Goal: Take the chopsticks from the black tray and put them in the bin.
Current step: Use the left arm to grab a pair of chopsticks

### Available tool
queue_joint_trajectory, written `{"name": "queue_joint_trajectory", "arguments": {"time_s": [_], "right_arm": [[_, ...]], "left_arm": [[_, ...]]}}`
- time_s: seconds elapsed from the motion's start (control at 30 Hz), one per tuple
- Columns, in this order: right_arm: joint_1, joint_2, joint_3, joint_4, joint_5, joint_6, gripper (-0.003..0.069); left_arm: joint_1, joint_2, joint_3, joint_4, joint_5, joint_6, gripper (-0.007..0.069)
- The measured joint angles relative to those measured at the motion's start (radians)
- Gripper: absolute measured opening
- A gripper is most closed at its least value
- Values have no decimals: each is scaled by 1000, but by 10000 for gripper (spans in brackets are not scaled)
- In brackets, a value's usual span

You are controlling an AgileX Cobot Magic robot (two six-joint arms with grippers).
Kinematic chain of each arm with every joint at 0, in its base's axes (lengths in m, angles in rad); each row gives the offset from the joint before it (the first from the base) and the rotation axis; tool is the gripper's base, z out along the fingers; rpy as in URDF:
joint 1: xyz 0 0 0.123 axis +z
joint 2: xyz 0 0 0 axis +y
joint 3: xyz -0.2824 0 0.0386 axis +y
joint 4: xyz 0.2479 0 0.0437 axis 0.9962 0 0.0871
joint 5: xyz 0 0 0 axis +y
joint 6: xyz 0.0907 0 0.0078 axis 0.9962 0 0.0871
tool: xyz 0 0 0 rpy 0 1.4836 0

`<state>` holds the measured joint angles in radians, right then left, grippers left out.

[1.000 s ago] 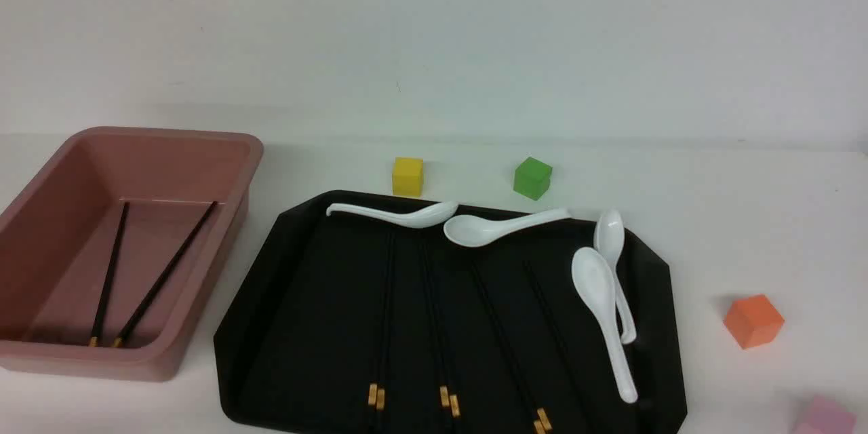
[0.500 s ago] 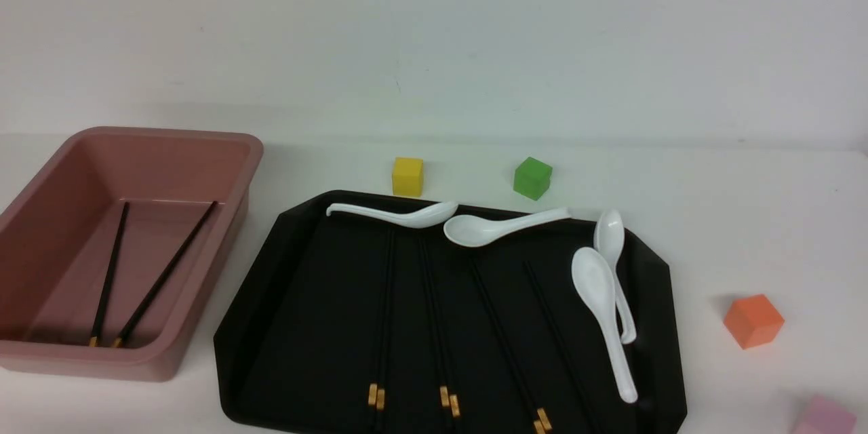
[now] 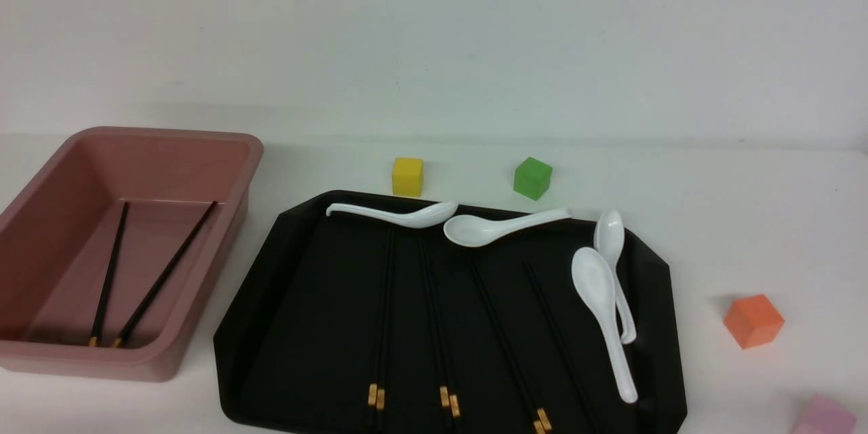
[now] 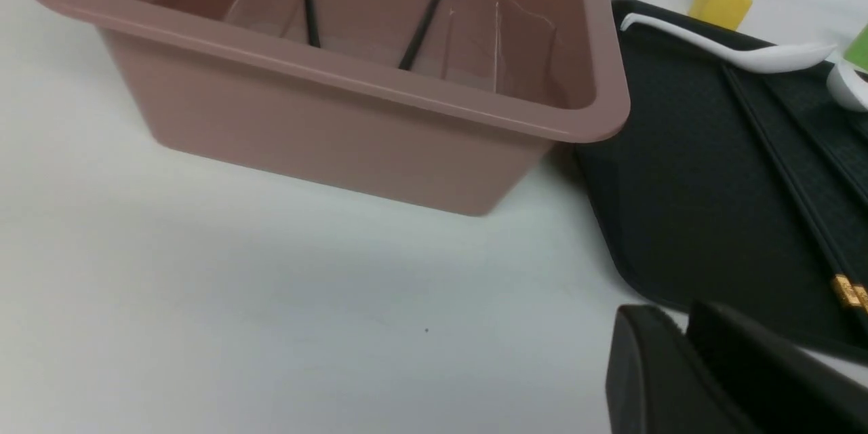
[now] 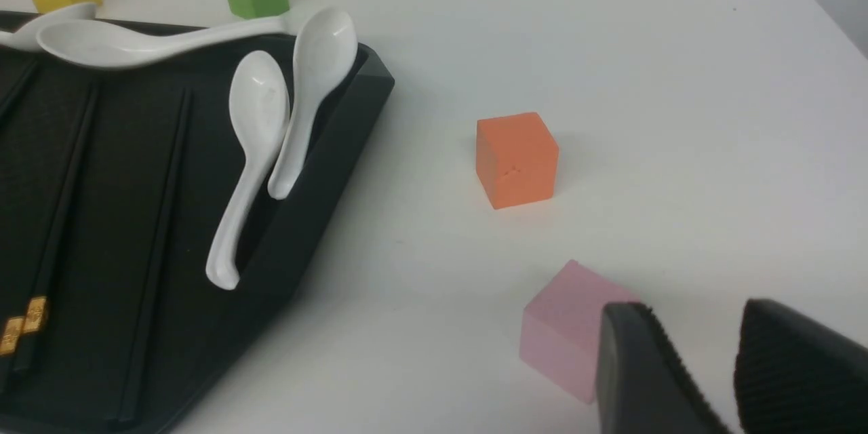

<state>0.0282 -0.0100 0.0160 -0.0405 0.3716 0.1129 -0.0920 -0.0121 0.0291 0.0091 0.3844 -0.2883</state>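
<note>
1. Two long thin black chopsticks (image 3: 108,271) with gold bands lie inside the deep dusty-pink plastic bin (image 3: 169,135). Several more rest lengthwise on the large flat matte black tray (image 3: 319,325), with their banded ends toward the robot.
2. The left gripper (image 4: 678,325) hangs low over the white tabletop (image 4: 271,285), near the tray's near left corner. Its fingers overlap in its own view, so I cannot tell whether they are parted. Nothing is in them.
3. The right gripper (image 5: 695,315) has its jaws slightly apart and empty, just beside the pink foam cube (image 5: 563,325).
4. The next step is probably to take the tray's leftmost pair (image 3: 382,312). It would go best to close across both sticks near the gold bands, lift them level, and let go lengthwise over the bin.
5. The tray's rim is low, but the bin's wall stands tall just beside the tray, so the sticks need to go well over its thick rim.
6. The glossy white spoons (image 3: 400,215) lie along the tray's right side and across its far end, near the stick tips. Lifting straight up avoids dragging them.
7. Bare tabletop in front of the bin gives room to move. The orange cube (image 3: 753,320), yellow cube (image 3: 407,175) and green cube (image 3: 532,178) sit well apart from that path.
</note>
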Motion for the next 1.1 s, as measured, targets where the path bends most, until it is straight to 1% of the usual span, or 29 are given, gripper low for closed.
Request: {"name": "queue_joint_trajectory", "arguments": {"time_s": [0.13, 0.2, 0.23, 0.27, 0.3, 0.33, 0.37, 0.43, 0.47, 0.5, 0.53, 0.57, 0.6, 0.67, 0.73, 0.83, 0.9, 0.93, 0.97, 1.03, 1.07, 1.1], "right_arm": [[0, 0, 0, 0, 0, 0, 240], [0, 0, 0, 0, 0, 0, 240], [0, 0, 0, 0, 0, 0, 240], [0, 0, 0, 0, 0, 0, 240], [0, 0, 0, 0, 0, 0, 240], [0, 0, 0, 0, 0, 0, 240], [0, 0, 0, 0, 0, 0, 240], [0, 0, 0, 0, 0, 0, 240], [0, 0, 0, 0, 0, 0, 240], [0, 0, 0, 0, 0, 0, 240], [0, 0, 0, 0, 0, 0, 240], [0, 0, 0, 0, 0, 0, 240], [0, 0, 0, 0, 0, 0, 240], [0, 0, 0, 0, 0, 0, 240], [0, 0, 0, 0, 0, 0, 240], [0, 0, 0, 0, 0, 0, 240], [0, 0, 0, 0, 0, 0, 240], [0, 0, 0, 0, 0, 0, 240], [0, 0, 0, 0, 0, 0, 240], [0, 0, 0, 0, 0, 0, 240], [0, 0, 0, 0, 0, 0, 240], [0, 0, 0, 0, 0, 0, 240]], "left_arm": [[0, 0, 0, 23, -11, -6, 93], [0, 0, 0, -30, -44, -59, 93], [0, 0, 0, -77, -58, -96, 93], [0, 0, 0, -155, -73, -157, 93], [0, 0, 0, -248, -86, -229, 93], [0, 0, 0, -370, -98, -320, 93], [0, 0, 0, -431, -105, -364, 93], [0, 0, 0, -615, -119, -492, 94], [0, 0, 0, -679, -121, -540, 94], [0, 0, 0, -748, -124, -568, 94], [0, 0, 0, -771, -125, -579, 94], [0, 0, 0, -840, -145, -603, 96], [0, 0, 0, -847, -153, -605, 96], [0, 0, 0, -919, -216, -618, 97], [0, 0, 0, -943, -247, -616, 98], [-2, 0, -53, -951, -245, -529, 99], [-4, 9, -166, -917, -207, -409, 94], [-4, 22, -202, -904, -198, -376, 90], [-4, 90, -302, -862, -169, -295, 69], [-4, 195, -413, -790, -91, -213, 36], [-4, 257, -462, -751, -33, -181, 20], [-4, 342, -523, -697, 57, -148, 0]]}}
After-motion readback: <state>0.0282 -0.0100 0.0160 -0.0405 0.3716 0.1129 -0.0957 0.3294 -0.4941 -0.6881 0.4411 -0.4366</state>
